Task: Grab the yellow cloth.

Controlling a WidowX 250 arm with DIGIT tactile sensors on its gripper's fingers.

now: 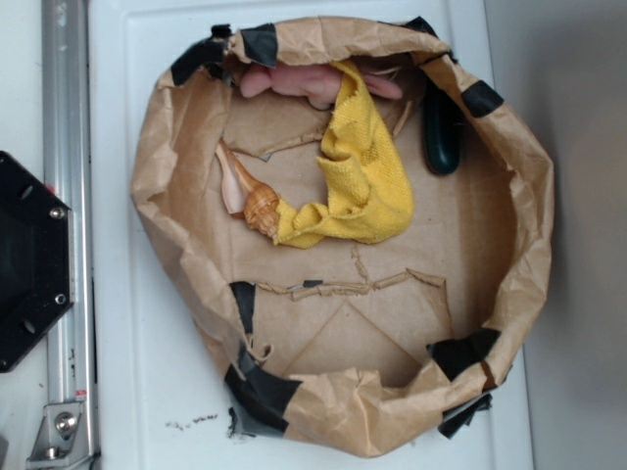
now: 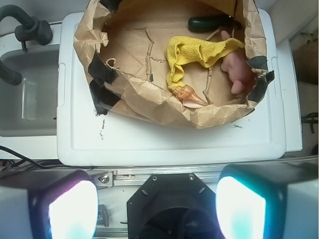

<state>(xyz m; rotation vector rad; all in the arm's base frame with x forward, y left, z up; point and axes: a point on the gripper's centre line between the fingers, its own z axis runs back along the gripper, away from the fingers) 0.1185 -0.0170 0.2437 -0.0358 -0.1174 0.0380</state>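
Note:
The yellow cloth (image 1: 364, 171) (image 2: 197, 54) lies crumpled on the floor of a brown paper basin (image 1: 509, 235) (image 2: 149, 102), one end draped over a pale pink soft object (image 1: 294, 80) (image 2: 239, 67). A tan spiral seashell (image 1: 257, 201) (image 2: 190, 95) touches the cloth's lower corner. In the wrist view my gripper (image 2: 157, 206) is open, its two pale fingers (image 2: 70, 211) wide apart with nothing between them, high above the black robot base (image 2: 169, 199) and well short of the basin. The gripper does not show in the exterior view.
A dark green oblong object (image 1: 441, 137) (image 2: 207, 23) lies by the basin's wall beyond the cloth. The basin stands on a white lid (image 1: 127, 372) (image 2: 164, 142). An aluminium rail (image 1: 67, 196) and the black base (image 1: 24, 259) flank it. A grey sink (image 2: 30, 94) is at left.

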